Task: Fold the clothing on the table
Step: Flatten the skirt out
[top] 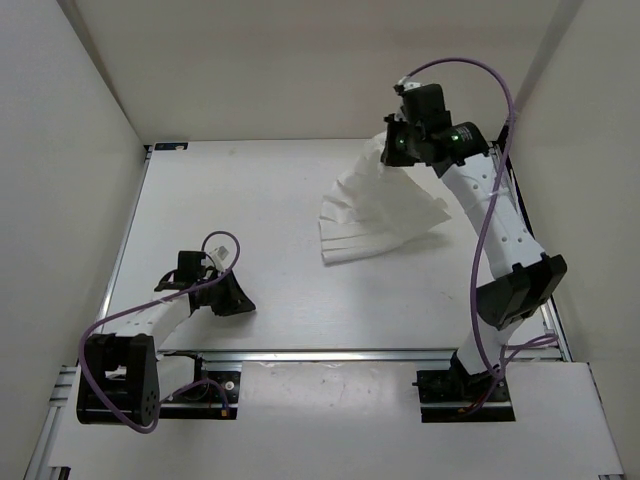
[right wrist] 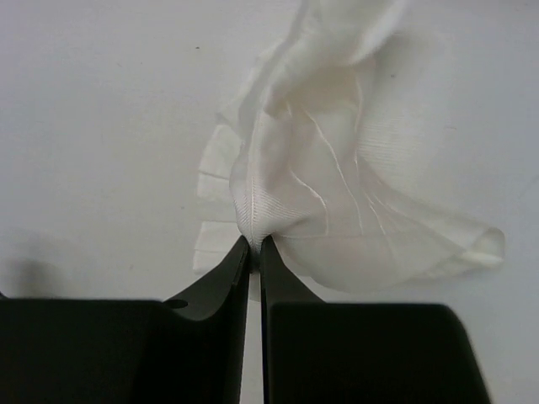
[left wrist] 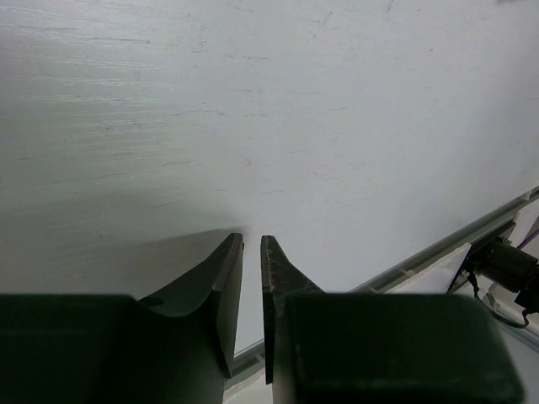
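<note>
Right claw (right wrist: 254,244) pinches the clothing's (top: 375,215) far edge, held raised over the tabletop's (top: 250,200) far right. Left claw (left wrist: 252,244) sits barely parted, empty. First fold seems in hand; next, carry that edge toward the near hem.

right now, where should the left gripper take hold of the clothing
Take the clothing by the near-left corner of its pleated hem, lying on the table, coming in low from the left. The right gripper pinches the bunched far end aloft, so that free edge faces the left gripper.

Bright even overhead light, soft shadows on the table (top: 260,200), foregrounds blurred
</note>
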You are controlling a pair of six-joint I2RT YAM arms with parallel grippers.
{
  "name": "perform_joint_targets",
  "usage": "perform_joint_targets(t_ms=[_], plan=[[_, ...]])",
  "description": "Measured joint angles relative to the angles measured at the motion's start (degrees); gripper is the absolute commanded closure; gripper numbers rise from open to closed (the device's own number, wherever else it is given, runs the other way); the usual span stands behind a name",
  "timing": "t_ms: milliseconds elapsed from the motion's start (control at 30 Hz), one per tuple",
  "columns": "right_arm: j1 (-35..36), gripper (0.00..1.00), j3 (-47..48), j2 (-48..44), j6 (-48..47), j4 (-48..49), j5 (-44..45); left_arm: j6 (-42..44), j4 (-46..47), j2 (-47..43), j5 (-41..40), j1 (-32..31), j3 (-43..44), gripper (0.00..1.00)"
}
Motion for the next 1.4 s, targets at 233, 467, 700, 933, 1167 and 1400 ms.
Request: perform_joint_targets(t_ms=[233, 467, 700, 933, 1167, 1400], plan=[[7.9, 1.00, 12.7, 10.5, -0.6, -1.4, -1.0, -0.2, 0.3, -0.1, 0.0, -0.7, -0.3, 0.75], [14.6, 1.00, 21.1, 29.2, 0.1, 0.6, -21.4, -0.2, 0.3, -0.1, 0.1, -1.5, -0.3, 0.75], [14.3, 1.00, 23.1, 24.4, 1.2, 9.9, -28.9, -0.2, 0.3, -0.1, 0.1, -2.0, -0.3, 0.76], [3.3, 0.99, -23.5, -9.6, 10.7, 40.0, -27.3, -0.2, 0.3, -0.1, 0.1, -2.0, -0.3, 0.75], [-8.3, 0.99, -58.1, -18.0, 18.2, 48.4, -26.8, -0.2, 0.3, 0.0, 0.2, -1.6, -0.3, 0.74], [-17.9, 1.00, -73.0, -26.3, 20.0, 35.3, -20.1, -1.8, 1.3, 0.0, 3.3, -0.6, -0.3, 0.73]])
